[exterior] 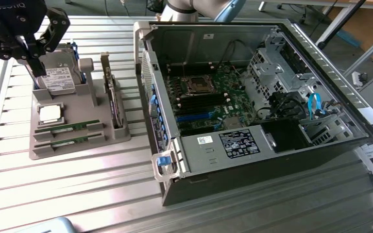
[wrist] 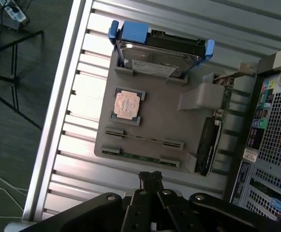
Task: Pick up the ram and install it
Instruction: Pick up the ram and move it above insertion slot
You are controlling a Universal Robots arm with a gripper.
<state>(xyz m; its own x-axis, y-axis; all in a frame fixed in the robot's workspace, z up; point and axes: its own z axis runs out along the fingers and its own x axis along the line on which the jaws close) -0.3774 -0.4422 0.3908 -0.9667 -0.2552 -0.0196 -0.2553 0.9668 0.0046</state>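
The step in hand appears to be the reach for the ram (exterior: 66, 127) (wrist: 142, 140), a thin green stick lying in a slot of the grey tray (exterior: 76, 150) (wrist: 179, 125) at the left of the exterior view. A second stick (exterior: 62, 142) (wrist: 140, 157) lies just beside it at the tray's front edge. To do this well, the fingers would have to part enough to straddle the narrow board. They should then line up across its thin edges, in the free middle stretch between the two end brackets. The descent should be straight, so nothing nudges the processor (exterior: 49, 112) (wrist: 127, 104) just beyond the sticks, the upright drive (exterior: 60, 73) (wrist: 155, 60) or the card (exterior: 112, 97) (wrist: 209, 145) standing at the tray's side. A skewed grip would likely tilt the stick and spoil seating it later in the open case (exterior: 238, 145) on the counter (exterior: 76, 194). The end effector (exterior: 37, 68) (wrist: 152, 178) hangs in the upper left of the exterior view, above the tray. Its fingers are pressed together, pinching nothing and touching nothing. The wrist view looks down past the fingertips at the tray, with the sticks nearest to them.
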